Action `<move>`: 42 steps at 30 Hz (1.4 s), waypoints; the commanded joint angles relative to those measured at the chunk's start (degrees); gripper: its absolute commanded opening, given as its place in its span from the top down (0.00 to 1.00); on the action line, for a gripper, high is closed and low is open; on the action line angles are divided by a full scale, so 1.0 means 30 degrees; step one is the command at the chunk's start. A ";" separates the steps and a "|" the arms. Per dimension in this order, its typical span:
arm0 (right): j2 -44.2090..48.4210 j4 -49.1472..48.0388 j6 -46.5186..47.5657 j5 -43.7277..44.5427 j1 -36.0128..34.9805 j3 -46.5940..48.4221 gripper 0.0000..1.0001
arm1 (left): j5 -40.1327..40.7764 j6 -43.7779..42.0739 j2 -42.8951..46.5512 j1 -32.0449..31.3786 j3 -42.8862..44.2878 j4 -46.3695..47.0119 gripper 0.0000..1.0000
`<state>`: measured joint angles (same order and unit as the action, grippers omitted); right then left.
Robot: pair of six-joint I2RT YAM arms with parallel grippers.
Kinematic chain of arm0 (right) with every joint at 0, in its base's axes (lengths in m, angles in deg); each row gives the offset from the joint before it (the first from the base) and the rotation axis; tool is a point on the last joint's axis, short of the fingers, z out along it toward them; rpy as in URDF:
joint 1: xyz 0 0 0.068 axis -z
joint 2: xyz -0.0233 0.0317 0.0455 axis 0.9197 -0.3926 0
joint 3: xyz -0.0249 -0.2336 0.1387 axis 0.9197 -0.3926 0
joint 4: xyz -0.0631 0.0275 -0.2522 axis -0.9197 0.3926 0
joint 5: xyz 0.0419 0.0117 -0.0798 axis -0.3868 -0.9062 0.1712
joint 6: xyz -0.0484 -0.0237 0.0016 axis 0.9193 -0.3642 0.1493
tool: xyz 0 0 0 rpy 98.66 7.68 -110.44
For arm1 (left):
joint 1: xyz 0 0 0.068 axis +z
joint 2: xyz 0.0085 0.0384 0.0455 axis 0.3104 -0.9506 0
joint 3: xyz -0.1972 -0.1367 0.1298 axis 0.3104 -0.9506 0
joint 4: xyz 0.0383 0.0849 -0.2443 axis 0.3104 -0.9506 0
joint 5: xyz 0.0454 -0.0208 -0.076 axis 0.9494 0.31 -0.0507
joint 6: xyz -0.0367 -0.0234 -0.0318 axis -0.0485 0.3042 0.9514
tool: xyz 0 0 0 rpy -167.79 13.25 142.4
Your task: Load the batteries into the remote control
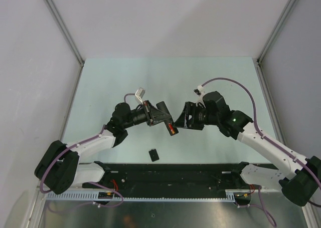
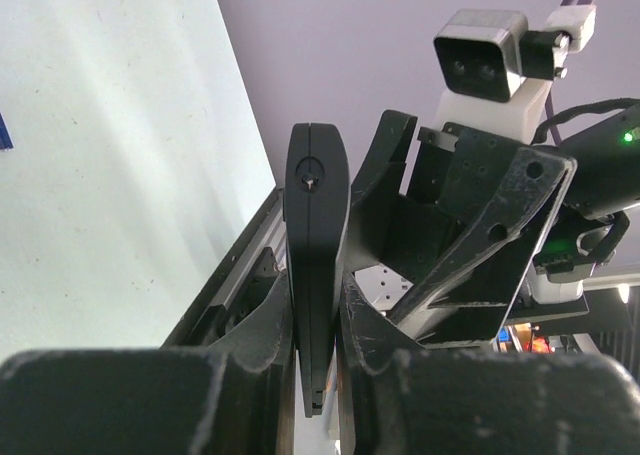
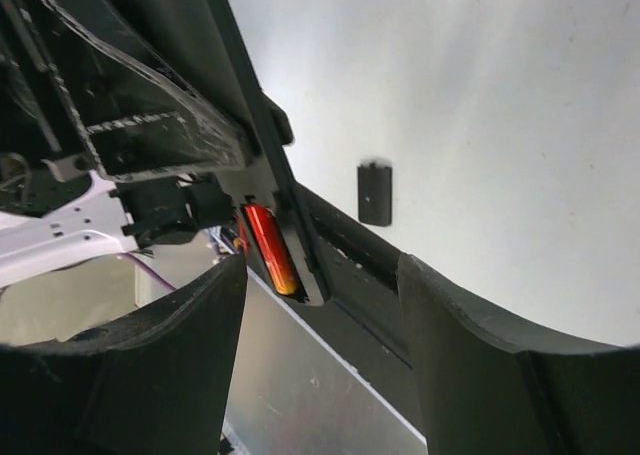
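Note:
My left gripper [image 1: 156,119] is shut on the slim black remote control [image 1: 166,117] and holds it above the middle of the table. In the left wrist view the remote [image 2: 315,235] stands edge-on between my fingers. A red-orange battery [image 1: 172,130] sits in the open compartment at the remote's near end and also shows in the right wrist view [image 3: 270,247]. My right gripper [image 1: 181,120] is open and empty, just right of the remote, with its fingers [image 3: 170,355] either side of that end without touching it. The dark blue-purple battery lies on the table, partly in view at the left edge of the left wrist view.
The small black cover piece [image 1: 154,154] lies flat on the table in front of the grippers and also shows in the right wrist view [image 3: 375,193]. A black rail [image 1: 175,174] runs along the near edge between the arm bases. Grey walls enclose the table.

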<state>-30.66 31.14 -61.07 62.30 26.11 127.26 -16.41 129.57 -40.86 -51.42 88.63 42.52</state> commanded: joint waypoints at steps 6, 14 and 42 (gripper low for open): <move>-0.0165 0.1341 0.1260 0.2283 -0.0646 0.0724 0.35 | 0.0185 0.0167 0.0736 0.0099 0.1087 0.1098 1.00; -0.0692 0.1487 0.1436 0.3221 -0.1436 0.0724 0.36 | 0.0273 0.0255 0.0912 0.0099 0.1145 0.1127 1.00; 0.0274 -0.1644 0.0002 -0.4244 0.1637 0.0669 0.28 | -0.3649 0.0107 0.0005 0.0274 0.1379 0.2678 1.00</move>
<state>-29.72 33.37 -58.77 61.60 28.80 130.89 -20.15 129.54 -40.40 -51.16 88.92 44.10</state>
